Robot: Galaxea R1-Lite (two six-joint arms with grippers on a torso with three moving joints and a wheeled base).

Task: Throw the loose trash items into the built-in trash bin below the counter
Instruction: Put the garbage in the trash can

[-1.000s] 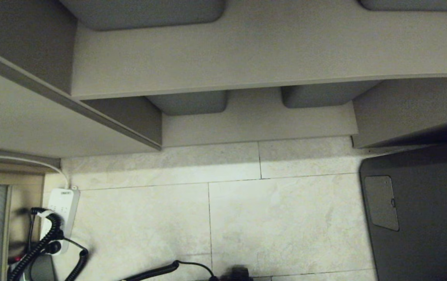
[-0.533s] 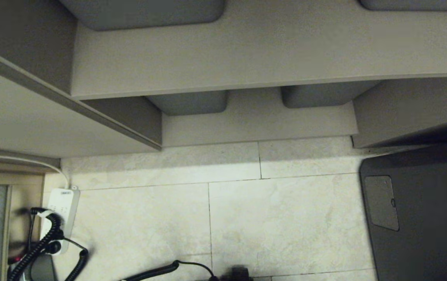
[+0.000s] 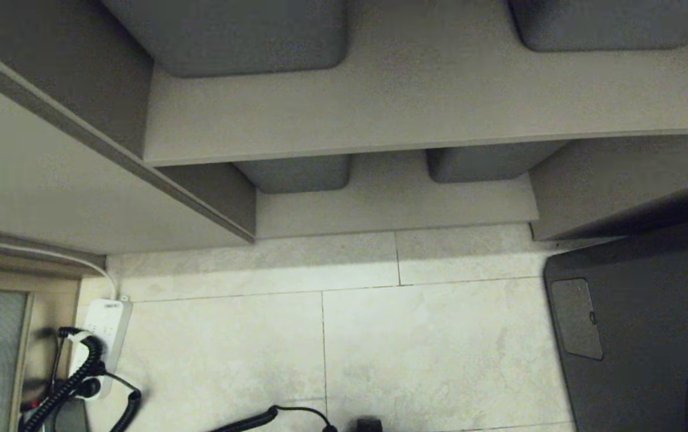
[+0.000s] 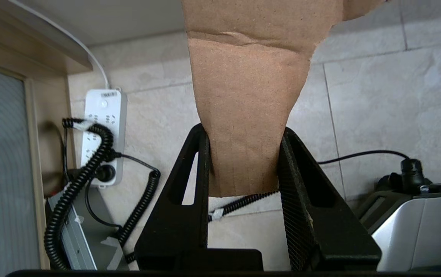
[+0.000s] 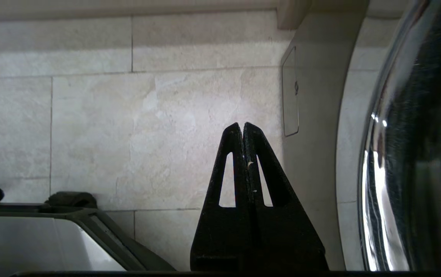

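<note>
Brown paper scrap (image 4: 245, 115) clamped between left gripper's (image 4: 243, 132) fingers (image 4: 295, 184).

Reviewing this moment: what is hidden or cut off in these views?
- Brown cardboard piece in the left hand: its far end runs off the left wrist view's edge.
- Grey tubs: cropped by the head view's top edge.
- Neither arm shows in the head view.
- Right hand, shut: nothing held.

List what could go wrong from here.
1. The left gripper pinches only the lower end of a brown cardboard piece; it might slip out.
2. Coiled cables and a power strip lie on the floor nearby; driving could snag them.
3. No bin flap is in view, so aiming is unconfirmed.
</note>
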